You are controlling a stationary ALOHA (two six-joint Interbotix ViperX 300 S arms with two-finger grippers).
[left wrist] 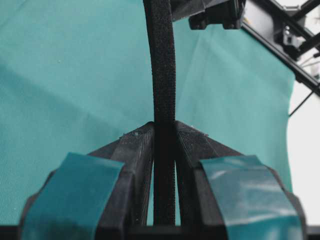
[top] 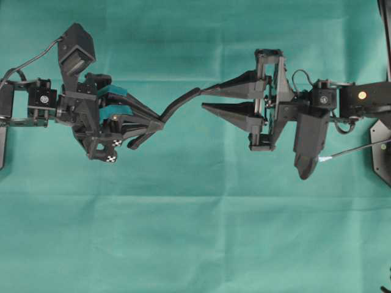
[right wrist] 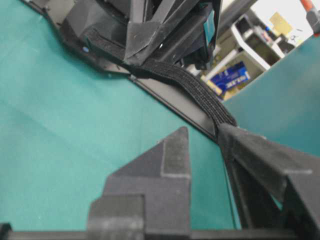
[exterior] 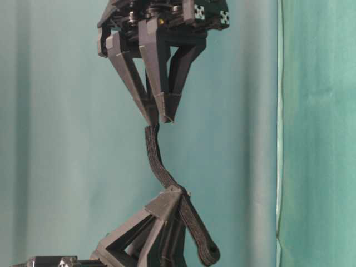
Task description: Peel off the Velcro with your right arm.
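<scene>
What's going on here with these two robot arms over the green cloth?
The left gripper is clamped on a black Velcro strap, holding it up above the green cloth. The right gripper has its pointed fingers at the strap's free end. One finger touches it, but a gap still shows between the two, so it has no firm pinch. No peeling apart shows yet.

Open teal cloth [top: 195,244] fills the whole lower half and the top centre of the overhead view. The middle band is barred: the left gripper [top: 160,124], the Velcro [top: 180,102] and the right gripper [top: 203,97] span it.
</scene>
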